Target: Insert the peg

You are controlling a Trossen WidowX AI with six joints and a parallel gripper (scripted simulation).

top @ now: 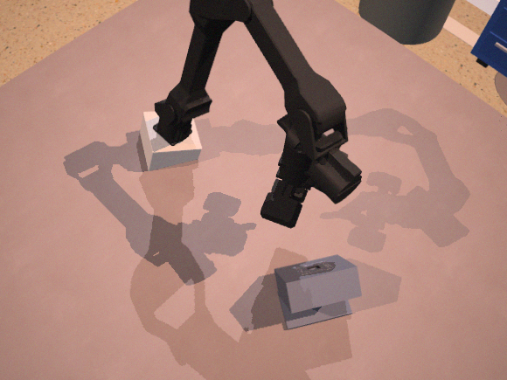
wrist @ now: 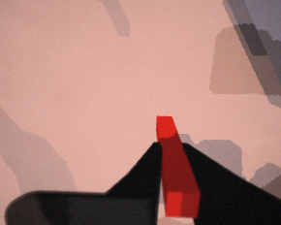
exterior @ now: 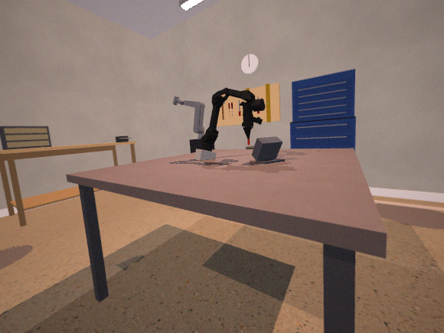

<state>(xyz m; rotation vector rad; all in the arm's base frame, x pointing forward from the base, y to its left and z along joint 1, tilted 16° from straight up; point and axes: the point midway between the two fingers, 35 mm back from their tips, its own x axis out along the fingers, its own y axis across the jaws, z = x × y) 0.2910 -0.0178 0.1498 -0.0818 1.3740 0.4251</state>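
My gripper point(top: 281, 212) point(exterior: 248, 134) point(wrist: 169, 149) is shut on a red square peg point(wrist: 168, 129) point(exterior: 249, 142), which sticks out past the black fingertips and points down at the table point(top: 87, 88) point(exterior: 306, 192). In the top view the fingers hide the peg. The grey block with the sloped panel point(top: 321, 286) point(exterior: 266, 148) stands on the table in front of the gripper, apart from it. Its dark hole point(top: 316, 267) is on the upper sloped face. The gripper hangs above the table, behind and a little to the left of the block. In the wrist view a corner of the block point(wrist: 266, 15) shows at the top right.
The arm's white base block point(top: 170, 147) stands at the back left of the table. A grey cylinder point(top: 406, 5) and a blue cabinet point(top: 494, 40) point(exterior: 323, 108) stand off the table at the back right. A grey second arm point(exterior: 195, 115) and a wooden bench point(exterior: 57, 150) are beyond.
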